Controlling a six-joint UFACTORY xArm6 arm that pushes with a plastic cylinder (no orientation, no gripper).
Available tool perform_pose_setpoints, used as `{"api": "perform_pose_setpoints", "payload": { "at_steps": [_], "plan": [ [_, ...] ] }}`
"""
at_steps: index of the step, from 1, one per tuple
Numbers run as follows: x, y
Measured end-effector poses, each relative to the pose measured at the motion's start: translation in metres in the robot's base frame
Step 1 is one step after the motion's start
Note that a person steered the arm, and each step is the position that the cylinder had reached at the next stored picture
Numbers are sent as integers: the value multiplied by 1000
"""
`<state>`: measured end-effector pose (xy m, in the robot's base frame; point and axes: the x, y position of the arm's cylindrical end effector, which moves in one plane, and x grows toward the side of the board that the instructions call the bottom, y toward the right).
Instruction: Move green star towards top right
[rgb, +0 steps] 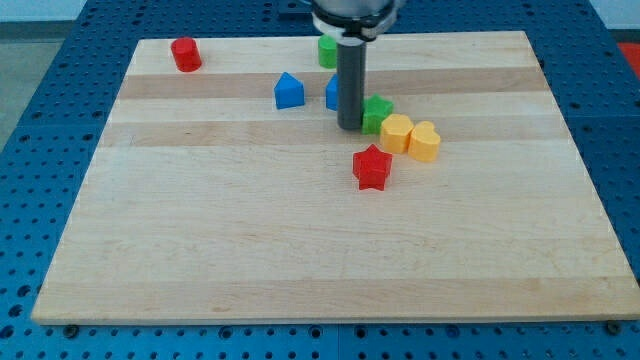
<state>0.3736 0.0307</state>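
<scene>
The green star lies in the upper middle of the wooden board, right of centre. My tip stands against the star's left side, touching it. The star's right side touches a yellow block, with a yellow heart block just right of that. The rod hides most of a blue cube behind it.
A blue house-shaped block sits left of the rod. A green cylinder is near the top edge, partly behind the arm. A red cylinder is at the top left. A red star lies below the green star.
</scene>
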Motion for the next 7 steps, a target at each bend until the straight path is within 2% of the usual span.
{"api": "perform_pose_setpoints", "payload": {
  "at_steps": [2,7],
  "plan": [
    [0,39],
    [-41,123]
  ]
}}
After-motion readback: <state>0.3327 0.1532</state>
